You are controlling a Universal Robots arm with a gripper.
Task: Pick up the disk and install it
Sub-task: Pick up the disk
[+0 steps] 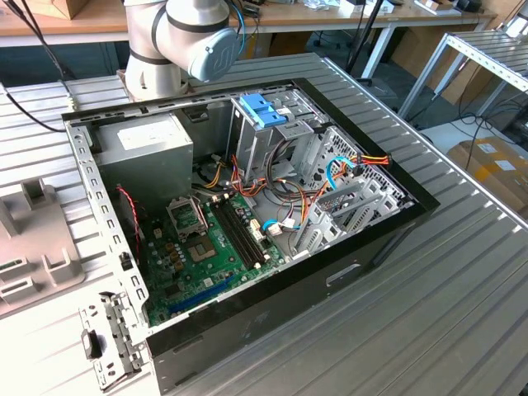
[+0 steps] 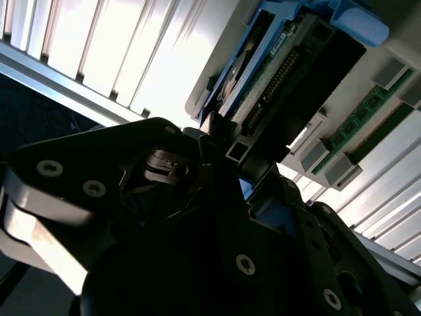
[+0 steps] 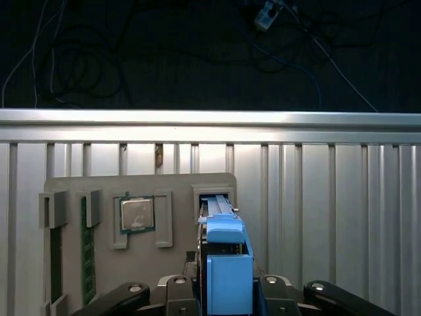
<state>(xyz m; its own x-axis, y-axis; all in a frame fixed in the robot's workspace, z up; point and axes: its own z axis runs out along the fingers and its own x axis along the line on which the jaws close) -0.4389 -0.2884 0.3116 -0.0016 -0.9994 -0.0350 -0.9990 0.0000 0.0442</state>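
In the first wrist view the disk (image 3: 223, 260) stands on edge between my gripper's (image 3: 224, 293) fingers, its blue plastic bracket facing the camera. Its far end reaches the slot (image 3: 214, 195) of a grey parts holder (image 3: 172, 197). The jaws sit tight against both of its sides. In the second wrist view the disk (image 2: 279, 76) shows its connector edge and blue bracket just beyond the black gripper (image 2: 217, 155). The open computer case (image 1: 247, 214) lies in the exterior view, with a grey drive cage (image 1: 272, 132) carrying light-blue latch tabs at its back.
The parts holder also carries a processor (image 3: 137, 214) and memory sticks (image 3: 85, 243). It rests on a ribbed metal table (image 3: 329, 197) near the table's edge. Inside the case are a grey power-supply box (image 1: 148, 144), a green motherboard (image 1: 206, 239) and loose coloured cables (image 1: 346, 165). The arm's base (image 1: 177, 41) stands behind the case.
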